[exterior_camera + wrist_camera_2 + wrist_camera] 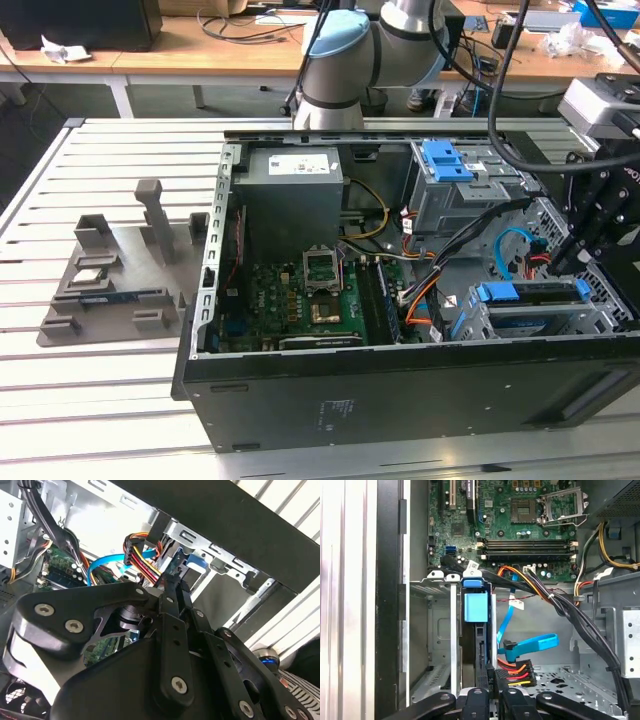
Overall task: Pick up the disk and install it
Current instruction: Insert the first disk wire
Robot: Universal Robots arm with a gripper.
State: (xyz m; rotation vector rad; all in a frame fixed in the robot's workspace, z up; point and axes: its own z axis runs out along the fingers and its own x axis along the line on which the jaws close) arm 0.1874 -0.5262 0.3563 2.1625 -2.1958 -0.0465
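The disk [535, 297], in its bright blue carrier frame, sits on edge in the drive cage at the front corner of the open computer case, on the exterior view's right. In the first wrist view the disk's blue end [475, 606] points toward the motherboard. My gripper [558, 265] hangs just above the disk's end nearest the case wall. In both wrist views the gripper [492, 697] [175, 582] has its fingers close together, in line with the blue carrier [187, 562]. Something dark shows between them, and I cannot tell whether they touch the disk.
A blue data cable [530, 645] and a red-yellow power connector [517, 672] lie right beside the cage. A grey power-supply box [295, 195] and a blue latch [447, 160] sit farther back. The motherboard [310, 295] lies mid-case. A grey fixture [120, 270] stands outside on the slatted table.
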